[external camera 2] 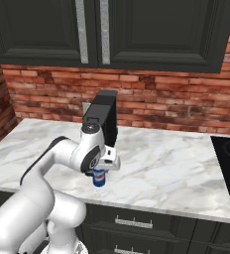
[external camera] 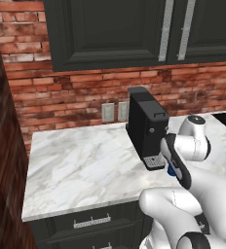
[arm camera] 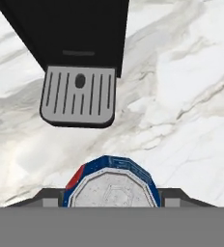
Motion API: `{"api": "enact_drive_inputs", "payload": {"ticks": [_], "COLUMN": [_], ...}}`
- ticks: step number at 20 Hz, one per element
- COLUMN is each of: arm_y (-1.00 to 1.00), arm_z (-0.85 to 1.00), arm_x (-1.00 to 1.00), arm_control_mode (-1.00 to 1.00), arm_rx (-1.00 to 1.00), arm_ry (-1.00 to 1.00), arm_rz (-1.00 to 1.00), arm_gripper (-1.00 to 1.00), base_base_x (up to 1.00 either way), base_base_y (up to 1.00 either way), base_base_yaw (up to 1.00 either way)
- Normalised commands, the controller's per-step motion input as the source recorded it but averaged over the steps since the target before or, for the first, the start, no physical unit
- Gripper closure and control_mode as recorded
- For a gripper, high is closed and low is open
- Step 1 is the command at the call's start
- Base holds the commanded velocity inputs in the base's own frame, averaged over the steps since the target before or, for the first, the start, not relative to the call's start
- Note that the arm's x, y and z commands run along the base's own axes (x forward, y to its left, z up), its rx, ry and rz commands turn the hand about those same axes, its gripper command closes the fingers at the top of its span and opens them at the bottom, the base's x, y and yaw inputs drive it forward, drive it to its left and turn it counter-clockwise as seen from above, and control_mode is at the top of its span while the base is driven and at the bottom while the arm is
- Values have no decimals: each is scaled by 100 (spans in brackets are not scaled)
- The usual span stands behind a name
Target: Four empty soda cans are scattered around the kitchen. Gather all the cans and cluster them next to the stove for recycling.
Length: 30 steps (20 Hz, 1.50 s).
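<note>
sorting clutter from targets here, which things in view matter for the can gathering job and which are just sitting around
Belongs to the job:
- blue soda can, upright on the counter, between the fingers of the gripper
- stove, at the counter's right end

Just there:
- coffee machine, behind the can
- marble counter
- wall outlets
- upper cabinets

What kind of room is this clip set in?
A rendered home kitchen: black panelled wall cabinets above a white marble counter, a black coffee machine against the red brick wall, and a flat black glass cooktop at the right.
</note>
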Motion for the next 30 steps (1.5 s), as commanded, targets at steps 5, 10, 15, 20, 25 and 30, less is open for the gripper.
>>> {"api": "enact_drive_inputs", "payload": {"ticks": [5,10,15,20,25,30], "arm_y": [0,-1,-3,0,0,0], "arm_z": [90,77,52,30,10,5], "arm_x": [-10,-59,-83,-75,-77,-29], "arm_control_mode": [-100,-100,-100,-100,-100,-100], "arm_rx": [0,0,0,0,0,-1], "arm_ry": [0,0,0,10,8,1], "arm_rz": [0,0,0,0,0,0], "arm_gripper": [100,100,100,100,100,100], "base_base_x": [0,0,0,0,0,0], "base_base_y": [0,0,0,0,0,0], "base_base_yaw": [0,0,0,0,0,0]}}
